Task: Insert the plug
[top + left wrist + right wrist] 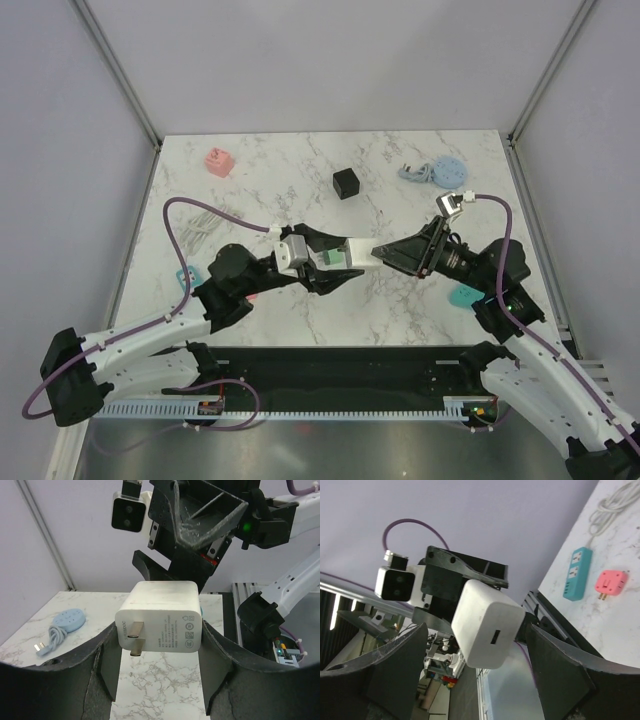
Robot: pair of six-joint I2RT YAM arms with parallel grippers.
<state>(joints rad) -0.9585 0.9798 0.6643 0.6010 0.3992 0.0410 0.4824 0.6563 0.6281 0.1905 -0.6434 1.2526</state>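
the white charger (165, 610) hangs in the air over the middle of the table (300, 200). the left pincer (160, 647) clamps it, its matt black fingers (107, 670) pressing on both flanks. the charger is a smooth plastic block with rounded corners. small grey print and two flat metal prongs (134, 639) sit on the face turned back toward the left wrist (a usb slot (495, 637) shows on the opposite end). with the prongs pointing into the left arm's own grasp, i judge it cannot plug in from this hold.

the right pincer (477, 640) faces the usb end with its jaws spread wide, one finger on either side, a gap at each, touching nothing. it looks placed to take the charger over, which would leave the prongs free.

down on the table by the left arm lies a teal power strip (577, 572), long, flat and hard-edged, the likely socket. a pink adapter (610, 585) sits near it. the table top is smooth, white and marble-veined. farther back sit a black cube (346, 183), a pink block (218, 160) and a pale blue disc with a coiled cord (445, 172).
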